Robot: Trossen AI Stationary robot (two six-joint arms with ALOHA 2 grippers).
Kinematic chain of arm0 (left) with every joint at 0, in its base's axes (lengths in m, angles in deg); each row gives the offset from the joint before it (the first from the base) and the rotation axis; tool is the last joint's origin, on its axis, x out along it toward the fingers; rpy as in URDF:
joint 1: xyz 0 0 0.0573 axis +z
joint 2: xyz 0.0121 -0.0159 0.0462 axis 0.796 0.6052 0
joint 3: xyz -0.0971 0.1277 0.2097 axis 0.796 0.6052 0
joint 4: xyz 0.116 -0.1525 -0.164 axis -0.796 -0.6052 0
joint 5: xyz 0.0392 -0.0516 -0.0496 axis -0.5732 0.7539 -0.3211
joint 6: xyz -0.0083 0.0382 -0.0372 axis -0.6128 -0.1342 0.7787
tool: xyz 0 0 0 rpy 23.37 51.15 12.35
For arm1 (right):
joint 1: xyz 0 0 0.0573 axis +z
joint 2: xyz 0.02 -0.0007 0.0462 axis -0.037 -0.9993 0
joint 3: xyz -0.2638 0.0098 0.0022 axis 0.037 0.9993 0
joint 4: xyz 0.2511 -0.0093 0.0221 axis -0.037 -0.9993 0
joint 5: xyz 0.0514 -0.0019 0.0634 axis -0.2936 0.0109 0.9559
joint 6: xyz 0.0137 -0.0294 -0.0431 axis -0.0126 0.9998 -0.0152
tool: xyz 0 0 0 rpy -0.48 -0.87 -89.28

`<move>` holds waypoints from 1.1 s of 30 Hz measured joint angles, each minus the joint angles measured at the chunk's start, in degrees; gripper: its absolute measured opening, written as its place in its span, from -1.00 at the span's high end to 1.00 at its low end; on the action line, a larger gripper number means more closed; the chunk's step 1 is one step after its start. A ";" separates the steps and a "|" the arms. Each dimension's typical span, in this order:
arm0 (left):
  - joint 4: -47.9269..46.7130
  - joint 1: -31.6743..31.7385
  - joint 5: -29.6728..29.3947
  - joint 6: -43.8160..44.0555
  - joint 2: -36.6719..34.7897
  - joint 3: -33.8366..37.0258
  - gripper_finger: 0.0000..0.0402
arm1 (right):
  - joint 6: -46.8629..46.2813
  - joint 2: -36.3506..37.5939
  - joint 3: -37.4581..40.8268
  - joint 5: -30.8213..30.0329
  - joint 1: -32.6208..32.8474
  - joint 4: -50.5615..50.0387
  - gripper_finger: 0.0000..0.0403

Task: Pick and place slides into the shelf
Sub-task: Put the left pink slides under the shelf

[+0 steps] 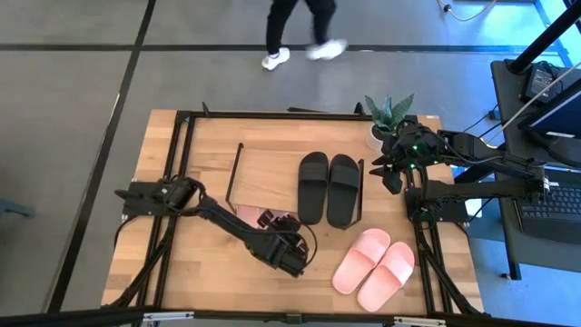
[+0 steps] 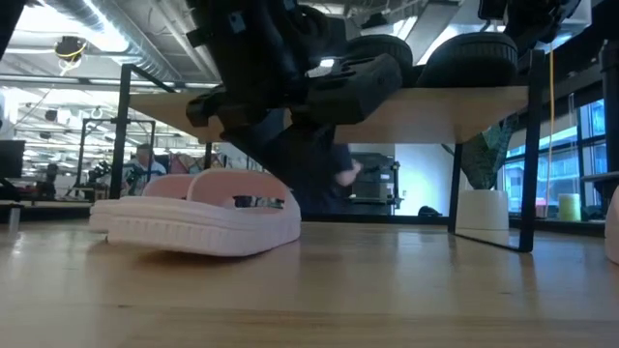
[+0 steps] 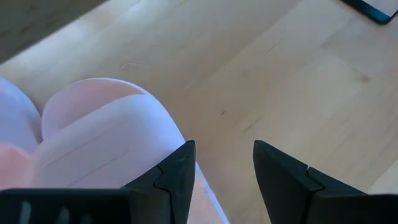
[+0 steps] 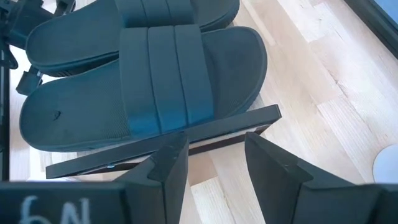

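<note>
**Black pair shelved, pink slides waiting**

Nearest me, at the front of the surface, a pair of pink slides is lying side by side to the right, untouched and well apart from either arm. Just left of them, the left gripper is hovering low over the front of the surface with its fingers parted and nothing between them; its wrist view is showing bare wood in the gap and a second pink slide sitting just beside one finger, not pinched. From above, the arm is covering most of that slide, so only a patch of pink is peeking out beside it, and I cannot tell whether its partner is lying there too.

Farther back, the shelf is carrying the black slides, the two resting next to each other at its right end, with bare board showing to their left. The right gripper is hanging just beside that end of the shelf, fingers apart and empty, looking down on the black pair.

So, as I am judging it, one pair is placed and the pink ones are all waiting on the surface; the left arm seems to be lining up on the nearest.

Beyond the shelf a potted plant is standing at the back corner, and a person is walking past on the floor.
</note>
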 joint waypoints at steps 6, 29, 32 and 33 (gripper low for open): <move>-6.33 -2.46 -1.12 -2.74 -0.13 -4.43 0.24 | -0.15 0.00 -0.01 0.00 0.01 -0.02 0.21; -12.52 -18.97 -2.92 -19.61 -0.15 -6.74 0.24 | -2.22 0.00 0.00 0.02 0.00 0.09 0.21; -12.46 -18.95 -1.31 -19.60 -0.15 -6.74 0.24 | -3.49 0.02 0.00 0.00 0.02 0.09 0.21; -12.50 -18.96 -0.15 -19.59 -0.15 -6.74 0.24 | -3.52 0.00 0.00 0.00 0.01 0.09 0.21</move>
